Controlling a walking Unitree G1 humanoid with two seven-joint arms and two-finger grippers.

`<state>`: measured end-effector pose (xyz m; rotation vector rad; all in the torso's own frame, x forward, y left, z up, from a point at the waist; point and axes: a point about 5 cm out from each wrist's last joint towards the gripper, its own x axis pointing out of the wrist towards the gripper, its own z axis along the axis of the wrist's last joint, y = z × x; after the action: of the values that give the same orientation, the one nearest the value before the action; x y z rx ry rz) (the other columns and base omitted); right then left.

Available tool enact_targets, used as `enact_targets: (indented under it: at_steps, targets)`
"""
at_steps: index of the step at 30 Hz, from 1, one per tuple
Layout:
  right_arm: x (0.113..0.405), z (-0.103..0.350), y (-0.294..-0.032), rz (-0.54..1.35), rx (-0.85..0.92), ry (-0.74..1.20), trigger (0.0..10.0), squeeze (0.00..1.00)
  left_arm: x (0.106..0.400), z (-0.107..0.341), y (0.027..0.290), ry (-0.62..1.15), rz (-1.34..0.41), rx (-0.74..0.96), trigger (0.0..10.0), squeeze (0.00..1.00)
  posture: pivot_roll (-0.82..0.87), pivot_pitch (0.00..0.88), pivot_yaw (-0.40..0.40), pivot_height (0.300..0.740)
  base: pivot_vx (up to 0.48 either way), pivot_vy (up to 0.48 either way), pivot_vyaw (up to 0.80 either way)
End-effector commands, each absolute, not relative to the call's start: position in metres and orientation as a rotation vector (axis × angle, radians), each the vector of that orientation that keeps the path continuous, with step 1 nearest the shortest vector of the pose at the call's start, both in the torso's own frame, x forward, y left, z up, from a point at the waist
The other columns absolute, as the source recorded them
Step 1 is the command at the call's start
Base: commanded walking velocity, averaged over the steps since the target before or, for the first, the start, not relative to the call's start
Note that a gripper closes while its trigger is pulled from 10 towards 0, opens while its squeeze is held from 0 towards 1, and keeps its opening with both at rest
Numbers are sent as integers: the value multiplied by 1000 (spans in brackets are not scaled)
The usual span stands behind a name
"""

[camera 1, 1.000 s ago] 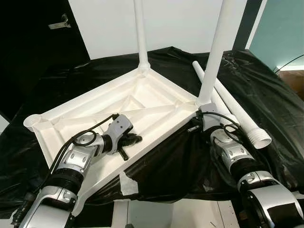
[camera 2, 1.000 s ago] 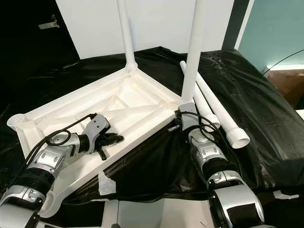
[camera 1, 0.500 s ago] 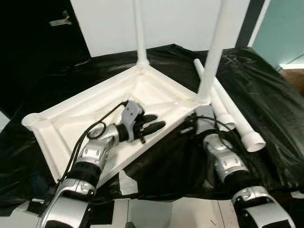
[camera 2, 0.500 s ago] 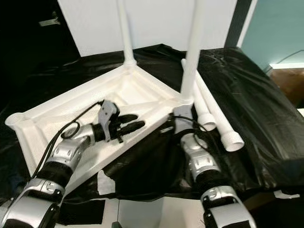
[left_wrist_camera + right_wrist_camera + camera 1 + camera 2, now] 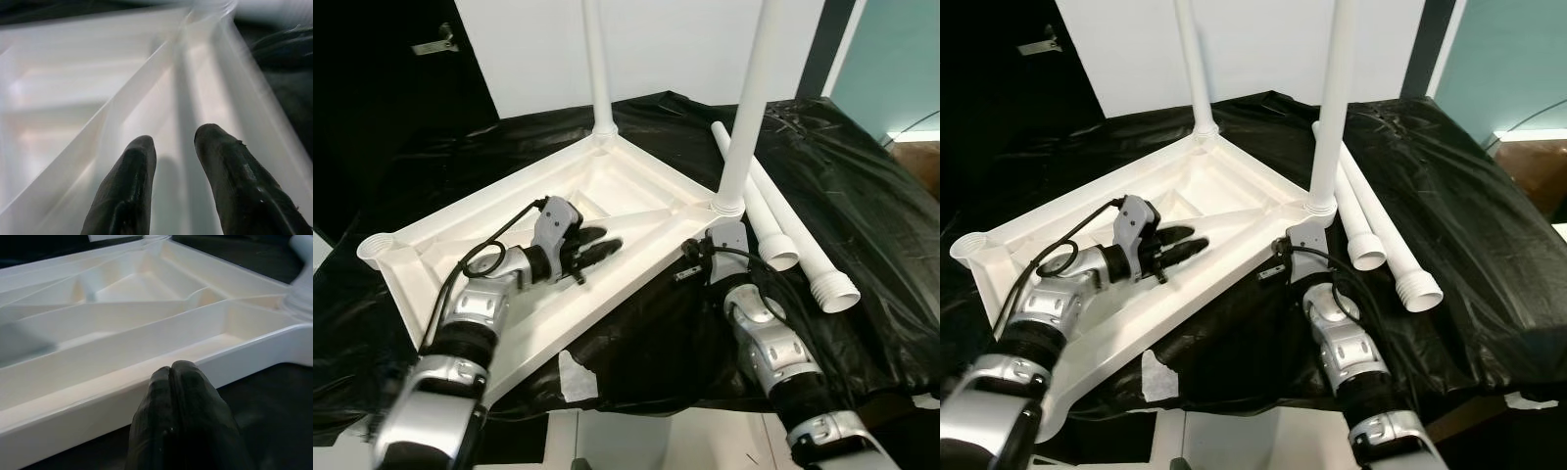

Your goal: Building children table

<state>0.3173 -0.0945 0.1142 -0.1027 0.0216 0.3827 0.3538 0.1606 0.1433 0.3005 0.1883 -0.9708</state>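
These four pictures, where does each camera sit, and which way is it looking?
Left eye view: on the head, looking down at the upturned white plastic tabletop on black sheeting; both silver arms show.
Right eye view: its stereo twin, same scene, with two loose white tube legs.
Left wrist view: looks along the left gripper, fingers apart, over the tabletop's ribs.
Right wrist view: looks along the right gripper, fingers together, at the tabletop's edge.
Shared: all show the tabletop.

The left arm reached forward toward 1 o'clock, its left gripper point(image 5: 597, 250) level, the 2 black fingers point(image 5: 128, 196) slightly parted. The right arm stretched toward 11 o'clock, its right gripper point(image 5: 177, 377) pressed closed.
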Motion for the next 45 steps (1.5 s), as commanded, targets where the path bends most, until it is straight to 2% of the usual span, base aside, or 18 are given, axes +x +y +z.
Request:
enact_targets:
  at_steps: [1,8,17,21,27,37,45]
  targets:
    - [312,113,-91,398,-100,34,10000,0,363,139,179,233,-751,363,10000,0,-94,5,56,740,0,0,0]
    - [308,111,-89,398,-91,45,10000,0,365,143,196,266,-679,363,10000,0,-95,6,59,740,0,0,0]
    - [306,113,-92,378,-90,54,10000,0,362,148,208,260,-726,360,10000,0,-92,9,64,740,0,0,0]
    - [304,111,-91,375,-87,60,10000,0,362,153,222,264,-657,381,10000,0,-87,9,63,740,0,0,0]
    - [303,110,-89,383,-83,67,10000,0,356,147,248,375,-574,432,10000,0,-72,10,57,740,0,0,0]
    - [304,111,-90,381,-85,75,10000,0,350,136,251,431,-585,434,10000,0,-70,11,53,740,0,0,0]
    - [302,110,-93,369,-86,81,10000,0,338,114,234,566,-746,454,10000,0,-88,12,55,740,0,0,0]
